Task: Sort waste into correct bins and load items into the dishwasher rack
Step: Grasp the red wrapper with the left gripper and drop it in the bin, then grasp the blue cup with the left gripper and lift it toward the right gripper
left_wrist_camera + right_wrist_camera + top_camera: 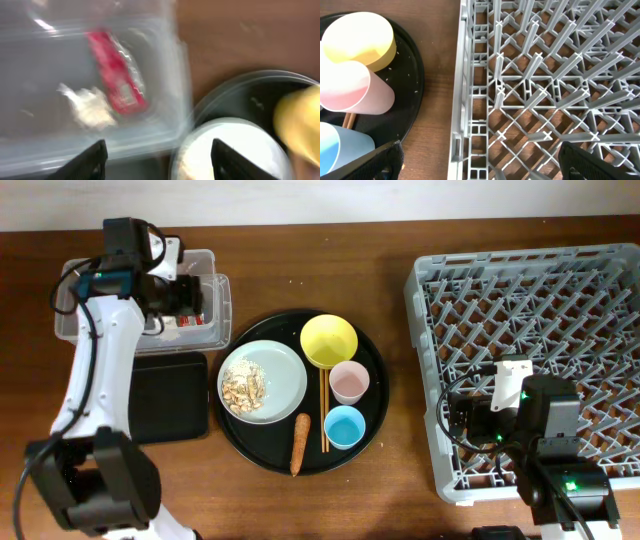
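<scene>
Crockery and waste are seen from overhead on a round tray [262,442] at mid-table. A plate [285,375] heaped with scraps [245,387] is set on its left half. A bowl [329,341] is at its top, and a pink cup [349,382] and a blue cup [344,427] are at its right. Chopsticks [324,410] are laid between plate and cups, and a carrot [299,444] is laid at its lower edge. Up and left of the round tray a tub [215,310] is placed, and directly left of it a black rectangular tray [170,395]. The rack [540,310] is set to the right, apart from it. The left gripper [185,295] is held over the tub. The right gripper [462,418] is held over the rack's side nearest the round tray.

From the left wrist, much is blurred. A wrapper [117,72] and a tissue [90,107] are seen side by side in the tub, up and left of the round tray's rim. The left fingers [87,162] are spread, with nothing held between them.

From the right wrist, the rack's wall is shown right of the round tray, with bare table between them. The right fingers [370,162] are spread wide and nothing is gripped.
</scene>
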Controlling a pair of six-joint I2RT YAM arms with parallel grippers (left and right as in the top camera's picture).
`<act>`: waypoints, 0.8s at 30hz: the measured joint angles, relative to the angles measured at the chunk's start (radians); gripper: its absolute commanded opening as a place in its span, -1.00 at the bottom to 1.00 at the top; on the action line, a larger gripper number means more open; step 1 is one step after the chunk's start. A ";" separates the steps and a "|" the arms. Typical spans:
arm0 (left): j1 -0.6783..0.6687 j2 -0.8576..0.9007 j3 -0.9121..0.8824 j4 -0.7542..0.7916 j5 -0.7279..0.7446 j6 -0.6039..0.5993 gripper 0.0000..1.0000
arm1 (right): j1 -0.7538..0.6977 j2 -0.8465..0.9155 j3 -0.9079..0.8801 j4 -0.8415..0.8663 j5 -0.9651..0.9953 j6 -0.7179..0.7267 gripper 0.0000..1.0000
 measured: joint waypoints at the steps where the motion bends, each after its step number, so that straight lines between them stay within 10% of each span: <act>1: -0.061 -0.037 0.004 -0.125 0.093 0.000 0.34 | 0.000 0.000 0.000 -0.002 0.000 0.000 0.97; 12: -0.540 -0.063 -0.062 -0.562 0.063 -0.119 0.21 | 0.000 0.000 0.002 -0.095 0.077 0.046 0.97; 16: -0.592 -0.327 -0.319 -0.323 -0.026 -0.224 0.54 | 0.000 0.000 0.004 -0.098 0.080 0.048 0.97; 24: -0.592 -0.365 -0.615 0.114 0.178 -0.245 0.54 | 0.000 0.000 0.004 -0.097 0.081 0.048 0.97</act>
